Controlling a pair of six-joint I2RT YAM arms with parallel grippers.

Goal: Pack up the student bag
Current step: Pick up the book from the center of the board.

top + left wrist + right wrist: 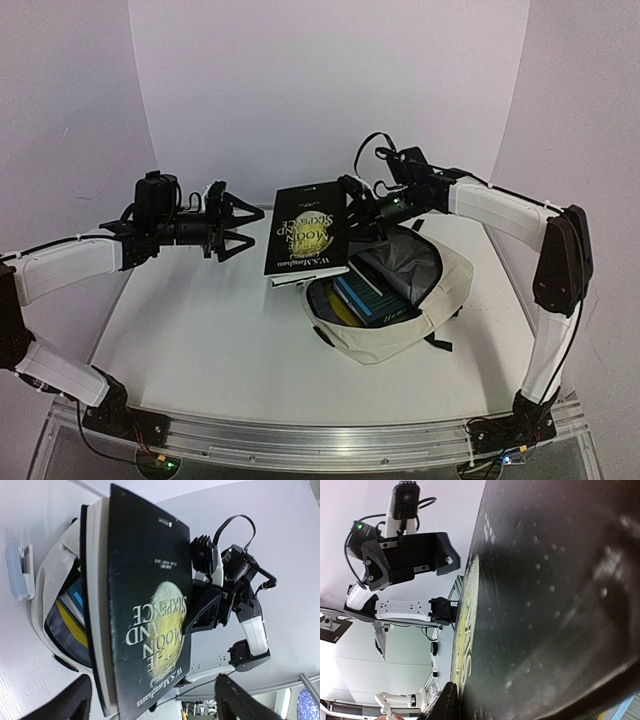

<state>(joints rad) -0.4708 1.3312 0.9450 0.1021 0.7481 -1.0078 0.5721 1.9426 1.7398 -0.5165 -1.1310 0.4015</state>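
The cream student bag (400, 325) lies open on the table right of centre, with a blue book (362, 295) and a yellow one inside. My right gripper (357, 213) is shut on the right edge of a black book, "The Moon and Sixpence" (308, 232), and holds it tilted above the bag's left rim. In the right wrist view the black book (555, 595) fills the middle and right of the frame, with one finger (445, 704) against it. My left gripper (238, 230) is open and empty, left of the book and apart from it. The left wrist view shows the book (145, 625), the bag (47, 585) and the right gripper (210, 607).
White walls close the table at the back and both sides. The bag's black strap (438, 343) trails towards the front right. A small pale blue plastic piece (17, 570) shows at the left of the left wrist view.
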